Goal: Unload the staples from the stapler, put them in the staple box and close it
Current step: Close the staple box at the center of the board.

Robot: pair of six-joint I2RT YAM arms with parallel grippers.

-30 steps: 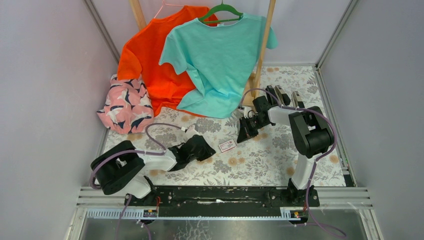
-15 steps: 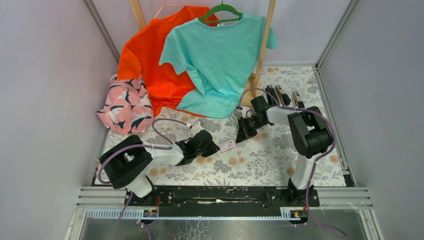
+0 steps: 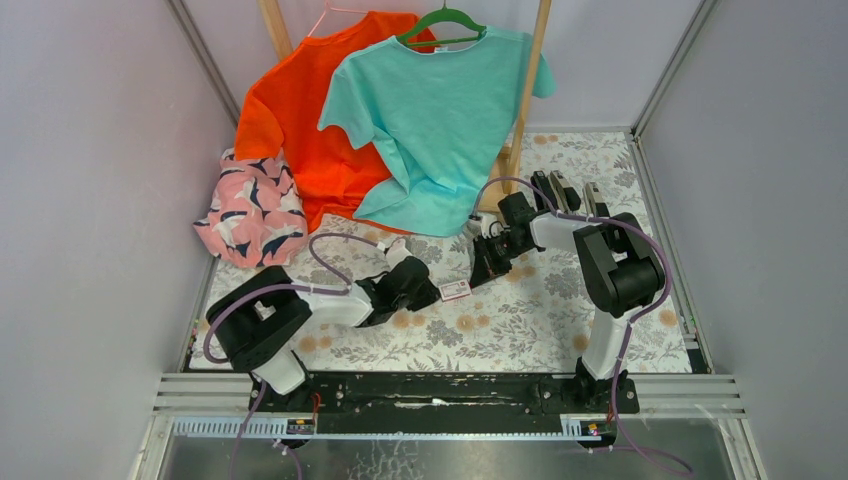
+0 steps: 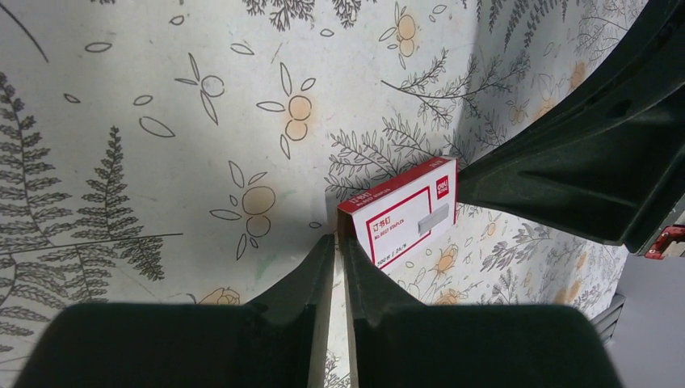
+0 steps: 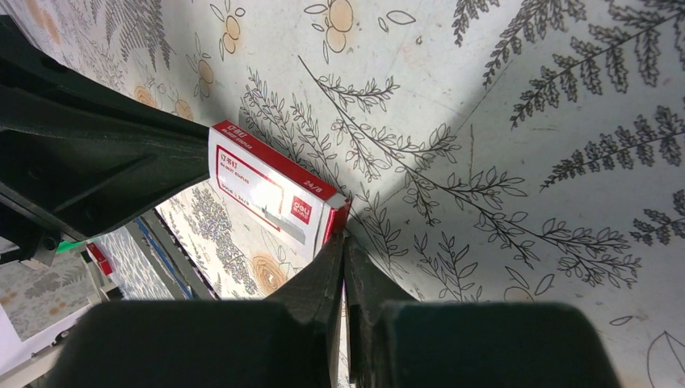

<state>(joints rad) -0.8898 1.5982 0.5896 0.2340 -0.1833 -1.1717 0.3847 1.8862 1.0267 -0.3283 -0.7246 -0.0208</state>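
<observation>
Pincers first: the left pincer (image 4: 339,238) is nearly shut, with a narrow gap between its fingers, and the right pincer (image 5: 343,238) is closed to a thin seam and empty. Both are low over the desk (image 3: 540,310) with its fern-and-flower cloth. They point at each other from opposite sides of a small red-and-white rectangular cardboard box (image 3: 455,290) that lies flat between their tips. In each wrist view, one corner of the box sits right at the fingertips; I cannot tell whether it is touching or only just beside them.

Staples as loose metal strips I cannot pick out in any view. Past the right pincer, further out and to its right, stand some dark objects with pale edges (image 3: 565,190). They are too small for me to identify.

Well beyond both pincers, a turquoise T-shirt (image 3: 440,120) and an orange T-shirt (image 3: 300,130) hang on a wooden rack (image 3: 525,100). Far off the left pincer's outer side is a bundle of pink patterned fabric (image 3: 250,210).
</observation>
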